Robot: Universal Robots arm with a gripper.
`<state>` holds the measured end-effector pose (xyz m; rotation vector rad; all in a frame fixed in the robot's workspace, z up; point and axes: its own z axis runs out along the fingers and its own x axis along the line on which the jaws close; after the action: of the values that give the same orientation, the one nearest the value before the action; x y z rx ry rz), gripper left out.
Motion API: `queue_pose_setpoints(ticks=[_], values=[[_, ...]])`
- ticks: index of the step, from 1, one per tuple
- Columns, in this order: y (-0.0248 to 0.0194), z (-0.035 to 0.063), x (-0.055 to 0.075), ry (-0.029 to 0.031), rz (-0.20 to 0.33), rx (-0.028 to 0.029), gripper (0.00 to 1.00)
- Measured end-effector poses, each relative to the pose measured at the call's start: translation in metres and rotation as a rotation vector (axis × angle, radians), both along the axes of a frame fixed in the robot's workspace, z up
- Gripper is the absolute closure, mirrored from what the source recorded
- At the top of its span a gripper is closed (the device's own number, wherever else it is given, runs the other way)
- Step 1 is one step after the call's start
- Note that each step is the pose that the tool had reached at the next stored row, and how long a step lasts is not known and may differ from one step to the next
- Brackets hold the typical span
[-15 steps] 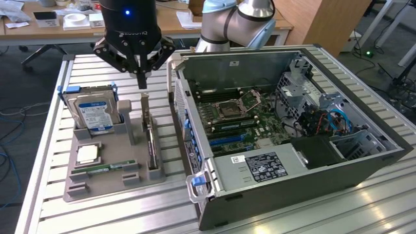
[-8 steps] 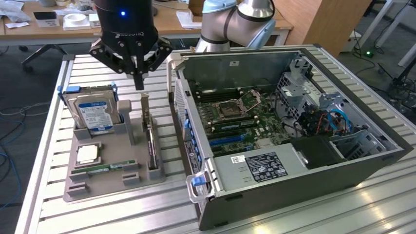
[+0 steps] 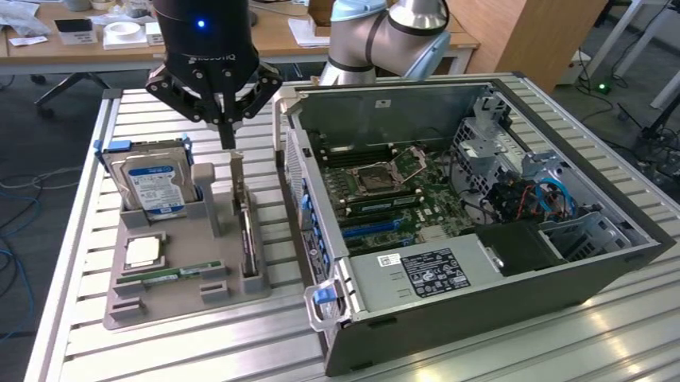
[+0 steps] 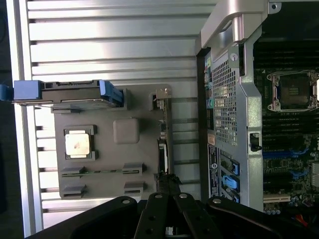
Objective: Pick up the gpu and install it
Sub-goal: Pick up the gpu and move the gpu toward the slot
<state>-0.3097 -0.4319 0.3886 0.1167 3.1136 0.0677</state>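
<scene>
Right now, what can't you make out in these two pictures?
- gpu: stands edge-on in the gray tray in both views, so its fan face is hidden.
- gripper: the exterior view cannot settle whether its shut tip touches the gpu or hangs apart from it.
- hard drive: label print too small, exterior view.
- case: sticker print too small, exterior view.

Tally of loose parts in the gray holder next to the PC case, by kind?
Hard drive: 1
CPU: 1
Memory stick: 1
GPU: 1
Total: 4
</scene>
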Motion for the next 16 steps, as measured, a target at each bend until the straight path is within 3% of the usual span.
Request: queue_pose_setpoints(ticks=[10, 11, 13, 15, 16], values=[[0.0000, 0.0000, 0.0000, 0.0000, 0.000, 0.0000, 0.89], [0.0000, 0.0000, 0.0000, 0.0000, 0.000, 0.0000, 0.83], [0.0000, 0.0000, 0.0000, 0.0001, 0.000, 0.0000, 0.83], [0.0000, 0.0000, 0.0000, 0.0000, 0.000, 0.0000, 0.71], [0.0000, 0.0000, 0.0000, 0.0000, 0.000, 0.0000, 0.71]])
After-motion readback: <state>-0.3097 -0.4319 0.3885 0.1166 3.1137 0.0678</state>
